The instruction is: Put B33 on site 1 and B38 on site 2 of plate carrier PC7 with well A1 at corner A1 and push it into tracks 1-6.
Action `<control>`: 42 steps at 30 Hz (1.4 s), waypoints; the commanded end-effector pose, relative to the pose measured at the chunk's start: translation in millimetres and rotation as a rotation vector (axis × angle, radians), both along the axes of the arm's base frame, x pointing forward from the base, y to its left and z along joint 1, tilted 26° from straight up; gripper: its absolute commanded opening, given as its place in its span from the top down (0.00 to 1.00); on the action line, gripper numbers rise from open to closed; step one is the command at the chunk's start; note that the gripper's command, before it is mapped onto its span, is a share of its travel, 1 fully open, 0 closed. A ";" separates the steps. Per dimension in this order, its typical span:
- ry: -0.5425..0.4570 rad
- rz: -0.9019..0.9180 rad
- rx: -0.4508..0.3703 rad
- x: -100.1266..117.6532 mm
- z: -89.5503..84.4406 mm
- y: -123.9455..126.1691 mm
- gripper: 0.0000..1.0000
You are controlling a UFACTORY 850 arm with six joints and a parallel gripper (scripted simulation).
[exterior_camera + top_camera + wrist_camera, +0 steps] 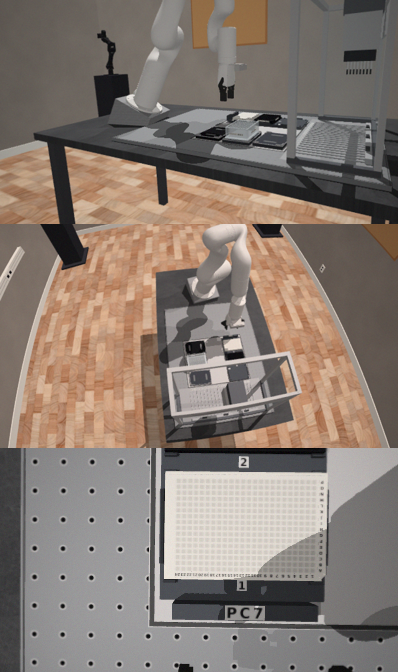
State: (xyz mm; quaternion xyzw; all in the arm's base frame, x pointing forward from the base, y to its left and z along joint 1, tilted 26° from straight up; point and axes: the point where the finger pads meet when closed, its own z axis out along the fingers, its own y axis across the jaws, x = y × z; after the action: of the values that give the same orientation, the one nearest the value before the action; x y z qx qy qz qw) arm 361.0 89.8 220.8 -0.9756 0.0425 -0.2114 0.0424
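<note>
The long dark plate carrier PC7 [280, 612] lies on the pale perforated apron [75, 548] in front of the rails. Its handle end faces the arm's base. The cream 384-well plate B33 [245, 523] sits on site 1, square to the carrier's edges as far as the wrist view shows. A black plate, which I take to be B38 [234, 355], occupies site 2 just beyond it. Off to the side, the clear deep-well block B83 [242, 129] stands in the middle nest, with a dark vacant nest on either side of it.

The black two-finger gripper [226, 93] hangs well above the apron, just short of the handle end. Its fingers are spread and hold nothing.

I judge loading done, so the step in hand is taking the handle bar [200, 612]. I'd come straight down, centred on the PC7 label, with the fingers straddling the bar and well short of B33's near edge. Then I'd close firmly and check that the carrier is parallel with the ribbed grey loading rails [329, 140] before pushing. (A skewed start would likely jam it against a track wall.) The plate's corner marks are too small for me to read.
</note>
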 end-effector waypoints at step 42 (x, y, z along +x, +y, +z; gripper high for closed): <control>-0.025 -0.011 -0.016 29.3 -58.2 3.3 0.18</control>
State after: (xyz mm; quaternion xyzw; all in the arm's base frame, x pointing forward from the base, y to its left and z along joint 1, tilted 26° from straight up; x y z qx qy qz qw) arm 388.4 92.7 166.0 -0.9854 0.0408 -0.1583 0.0475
